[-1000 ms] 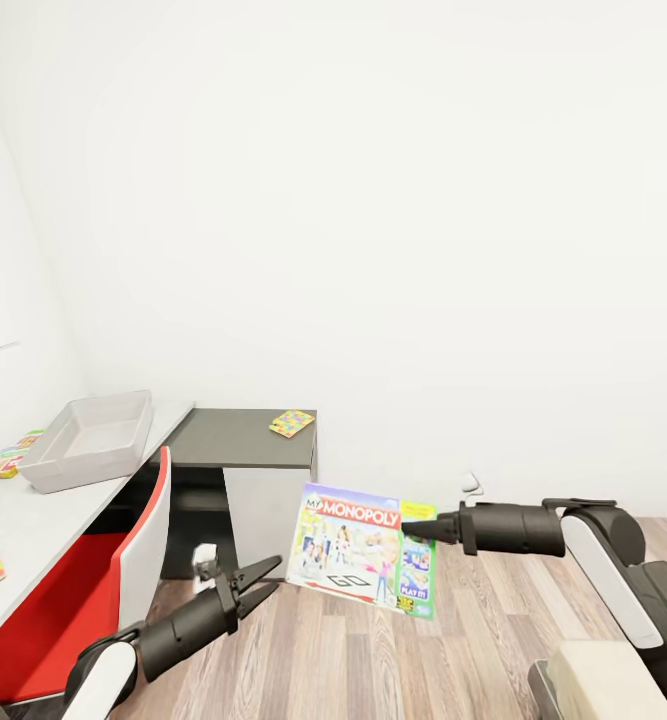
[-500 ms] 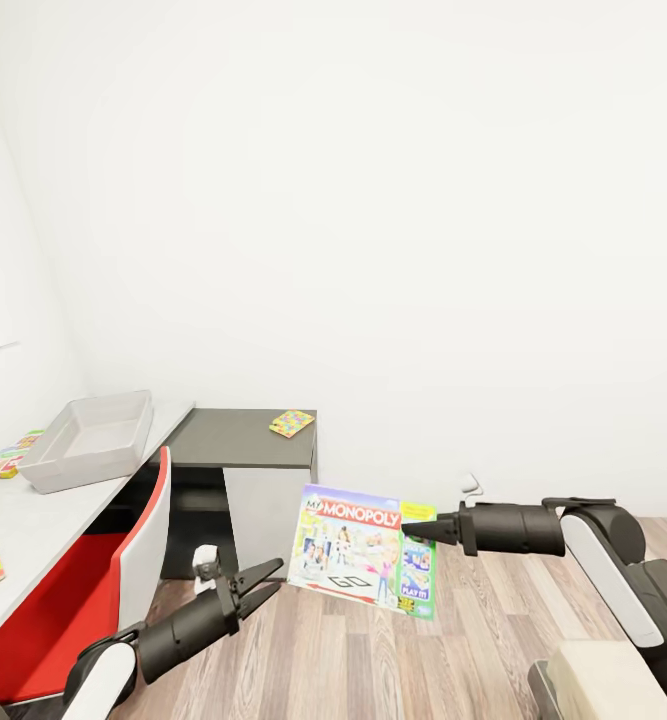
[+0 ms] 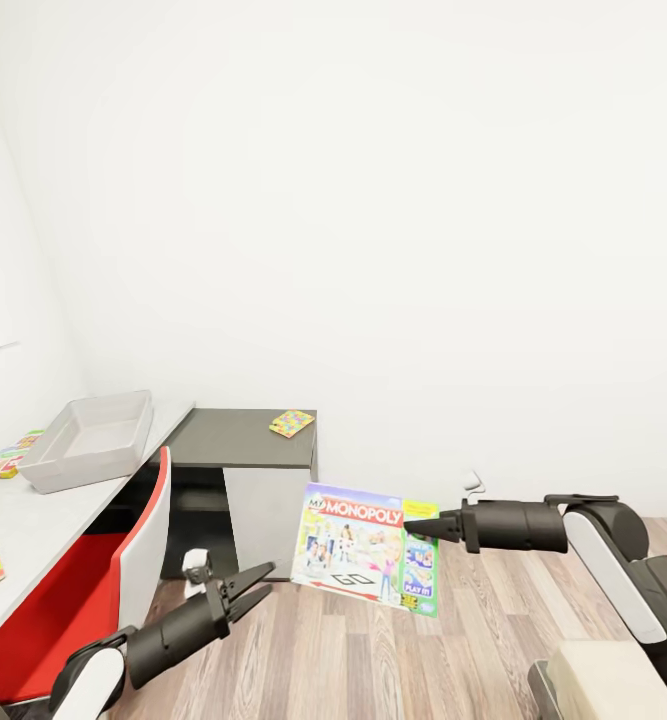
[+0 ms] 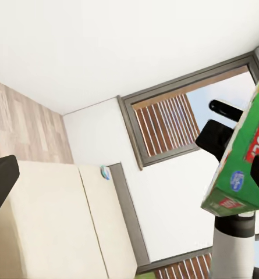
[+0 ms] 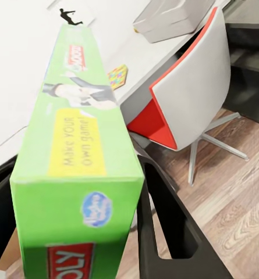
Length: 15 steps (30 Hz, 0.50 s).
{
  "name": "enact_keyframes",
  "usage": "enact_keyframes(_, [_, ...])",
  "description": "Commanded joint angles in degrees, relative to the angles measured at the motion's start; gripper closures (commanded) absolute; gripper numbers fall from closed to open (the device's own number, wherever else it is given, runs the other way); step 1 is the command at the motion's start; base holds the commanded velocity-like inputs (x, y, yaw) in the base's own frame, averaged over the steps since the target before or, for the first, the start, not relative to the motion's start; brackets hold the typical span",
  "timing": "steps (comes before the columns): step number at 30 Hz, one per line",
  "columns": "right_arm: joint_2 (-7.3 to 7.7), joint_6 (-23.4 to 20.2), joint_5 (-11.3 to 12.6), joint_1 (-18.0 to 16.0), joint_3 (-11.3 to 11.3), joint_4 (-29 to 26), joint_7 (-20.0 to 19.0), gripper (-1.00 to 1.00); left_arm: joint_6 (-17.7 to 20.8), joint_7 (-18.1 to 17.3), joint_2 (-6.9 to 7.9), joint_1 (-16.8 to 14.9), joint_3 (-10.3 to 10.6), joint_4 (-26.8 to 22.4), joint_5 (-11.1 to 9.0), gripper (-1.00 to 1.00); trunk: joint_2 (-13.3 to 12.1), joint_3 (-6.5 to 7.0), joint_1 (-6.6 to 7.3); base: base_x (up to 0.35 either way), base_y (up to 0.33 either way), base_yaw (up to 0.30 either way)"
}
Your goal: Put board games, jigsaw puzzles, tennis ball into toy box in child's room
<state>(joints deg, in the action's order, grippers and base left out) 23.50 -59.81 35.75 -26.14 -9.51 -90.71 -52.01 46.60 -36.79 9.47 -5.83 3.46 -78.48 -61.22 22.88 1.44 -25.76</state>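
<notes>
Right claw (image 3: 420, 524) grips Monopoly box (image 3: 366, 547); wrist view shows its green edge.

- Monopoly board game (image 3: 369, 548): green-edged box, upright and tilted, held above the wood floor.
- Toy box (image 3: 91, 437): light grey, on the counter (image 3: 33, 520).
- Jigsaw puzzles (image 3: 291, 423): lying flat, well apart.

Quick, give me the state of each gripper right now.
Left gripper: open, holding nothing, out over the floor.
Right gripper: shut on the Monopoly board game, gripping its edge in mid-air.
</notes>
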Motion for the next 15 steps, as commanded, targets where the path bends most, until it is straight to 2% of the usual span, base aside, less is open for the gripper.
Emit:
enact_keyframes(1, [0.03, -0.2, 0.0, 0.0, 0.0, 0.0, -0.2, 1.00, 0.3, 0.0, 0.04, 0.0, 0.0, 0.0, -0.3, -1.00, 0.0, -0.02, -0.02, 0.000, 0.000, 0.000])
enact_keyframes(15, [0.54, -0.2, 0.0, -0.1, 0.0, 0.0, -0.3, 1.00, 0.0, -4.9, 1.68, 0.8, -0.3, 0.0, -0.2, -1.00, 0.0, -0.02, -0.02, 0.000, 0.000, 0.000])
